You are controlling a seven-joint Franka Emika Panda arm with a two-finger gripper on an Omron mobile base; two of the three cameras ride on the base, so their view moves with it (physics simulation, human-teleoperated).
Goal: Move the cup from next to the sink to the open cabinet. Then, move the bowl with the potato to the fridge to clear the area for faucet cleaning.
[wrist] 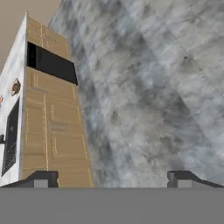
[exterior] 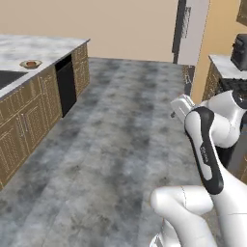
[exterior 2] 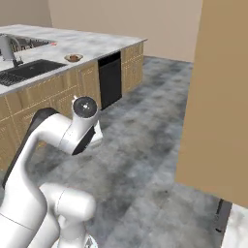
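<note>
The bowl (exterior 2: 73,58) sits beside the sink (exterior 2: 29,70); claw (wrist: 113,178) spread wide, empty.

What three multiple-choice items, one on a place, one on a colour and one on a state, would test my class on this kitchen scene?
1. Where does the bowl stand?
A. on the floor
B. on the counter beside the sink
C. inside the sink

2. What colour is the appliance panel set in the counter front?
A. black
B. red
C. white

3. How is the gripper?
A. shut on the bowl
B. shut on a cup
C. open and holding nothing

Answers:
1 B, the bowl rests on the marble top just past the basin.
2 A, the panel is dark against the wooden fronts.
3 C, the hand view shows the fingertips wide apart with floor between them.
</note>
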